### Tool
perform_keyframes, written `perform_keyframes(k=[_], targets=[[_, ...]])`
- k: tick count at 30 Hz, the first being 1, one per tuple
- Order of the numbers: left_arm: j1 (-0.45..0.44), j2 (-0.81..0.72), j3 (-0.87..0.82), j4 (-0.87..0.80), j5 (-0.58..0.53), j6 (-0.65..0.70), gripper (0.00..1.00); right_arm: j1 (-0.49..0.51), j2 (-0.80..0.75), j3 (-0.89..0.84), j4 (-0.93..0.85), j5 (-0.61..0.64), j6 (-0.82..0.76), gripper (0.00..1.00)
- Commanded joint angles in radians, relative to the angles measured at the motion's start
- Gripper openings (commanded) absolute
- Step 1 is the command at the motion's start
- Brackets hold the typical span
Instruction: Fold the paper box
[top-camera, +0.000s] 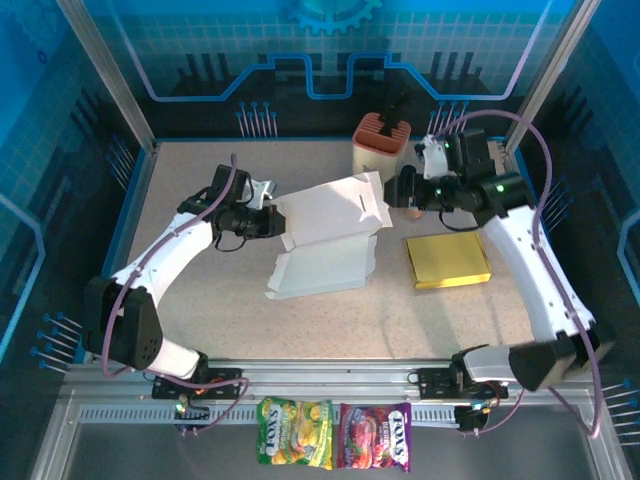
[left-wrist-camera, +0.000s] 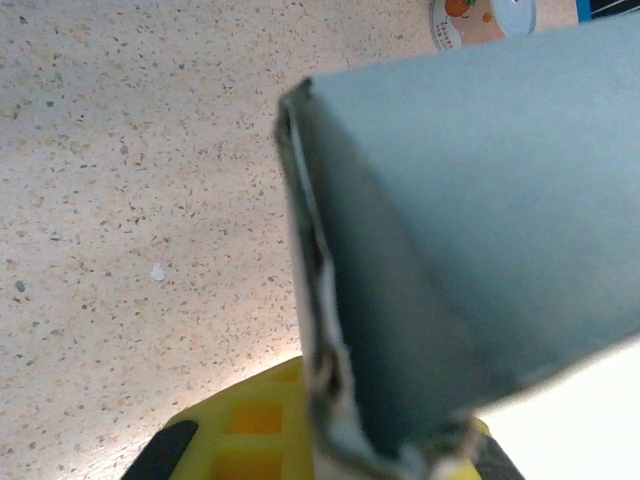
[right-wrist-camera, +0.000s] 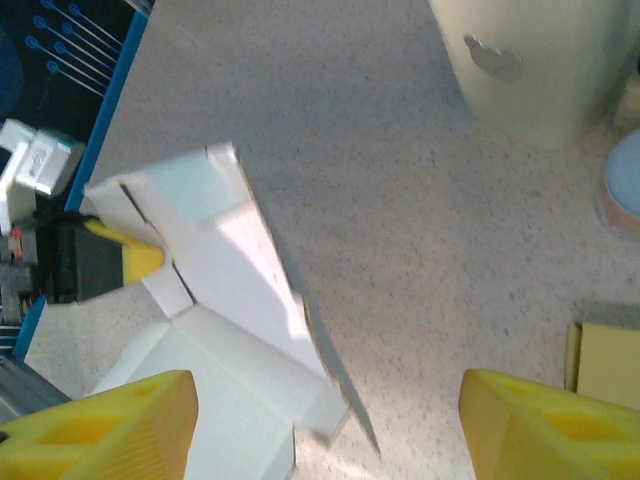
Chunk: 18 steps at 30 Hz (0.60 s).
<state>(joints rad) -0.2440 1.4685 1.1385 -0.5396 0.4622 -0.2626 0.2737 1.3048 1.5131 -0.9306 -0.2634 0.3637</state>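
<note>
A white paper box (top-camera: 330, 235) lies partly folded in the middle of the table, one panel raised. My left gripper (top-camera: 272, 218) is shut on the box's left edge. In the left wrist view the raised panel (left-wrist-camera: 480, 200) rises from between the yellow fingers (left-wrist-camera: 240, 430) of the left gripper (left-wrist-camera: 335, 445). My right gripper (top-camera: 400, 190) hovers just off the box's right side, open. In the right wrist view the box (right-wrist-camera: 230, 260) reaches in from the left, a corner lying between the wide-apart tips of the right gripper (right-wrist-camera: 325, 430) without touching them.
A flat gold packet (top-camera: 447, 260) lies right of the box. A cream and brown container (top-camera: 381, 145) stands at the back, with a small orange can (left-wrist-camera: 480, 20) near it. Two candy bags (top-camera: 333, 434) lie beyond the near rail.
</note>
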Motion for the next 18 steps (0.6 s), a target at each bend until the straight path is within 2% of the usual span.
perform_keyframes(k=[1,5,10,18], targets=[[0.011,0.020,0.033,0.013,0.037,-0.018,0.00,-0.001,-0.060,-0.122,-0.003,-0.042,0.022,0.69],[0.011,0.028,0.041,0.007,0.036,-0.016,0.00,0.002,-0.143,-0.240,0.027,-0.012,0.079,0.70],[0.011,0.035,0.050,0.000,0.038,-0.010,0.00,0.032,-0.132,-0.305,0.057,0.008,0.092,0.70],[0.011,0.032,0.049,-0.005,0.038,-0.006,0.00,0.042,-0.050,-0.260,0.080,0.075,0.074,0.69]])
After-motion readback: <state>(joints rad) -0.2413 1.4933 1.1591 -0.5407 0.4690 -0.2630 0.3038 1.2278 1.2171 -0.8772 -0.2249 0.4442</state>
